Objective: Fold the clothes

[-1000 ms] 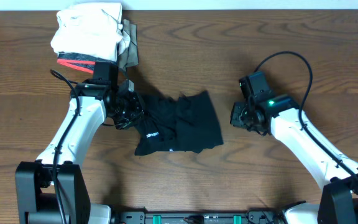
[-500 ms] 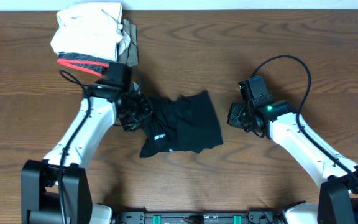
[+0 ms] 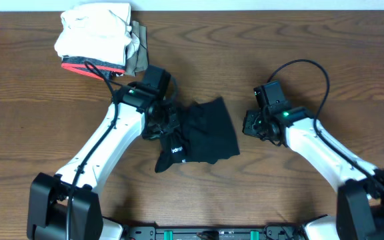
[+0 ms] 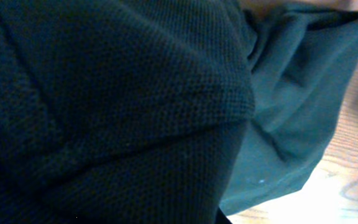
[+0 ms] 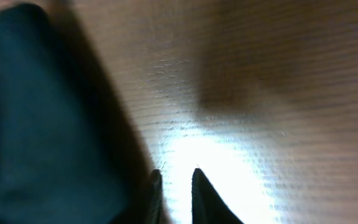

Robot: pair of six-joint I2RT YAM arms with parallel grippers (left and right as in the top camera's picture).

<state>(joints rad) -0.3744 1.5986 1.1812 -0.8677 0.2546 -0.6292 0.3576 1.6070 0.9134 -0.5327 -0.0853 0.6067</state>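
The clothes (image 3: pixel 205 130), a black shirt with a small white logo, lie crumpled at mid-table. My left gripper (image 3: pixel 163 124) sits over the shirt's left part, shut on a bunch of the fabric folded toward the middle. In the left wrist view the dark knit cloth (image 4: pixel 104 112) fills nearly everything and hides the fingers. My right gripper (image 3: pixel 251 125) hovers low over bare wood just right of the shirt, apart from it. In the right wrist view the right gripper (image 5: pixel 176 173) shows a narrow gap with only table between its fingertips (image 5: pixel 199 180); the shirt (image 5: pixel 36 124) lies to their left.
A stack of folded garments (image 3: pixel 99 40), white on top with a red-trimmed grey one beneath and an olive one beside, stands at the back left, close behind the left arm. Brown wooden table (image 3: pixel 299 40) surrounds the shirt.
My left gripper has moved right, dragging the shirt's left part over toward its middle. The right gripper's jaws have narrowed and it has edged slightly left.
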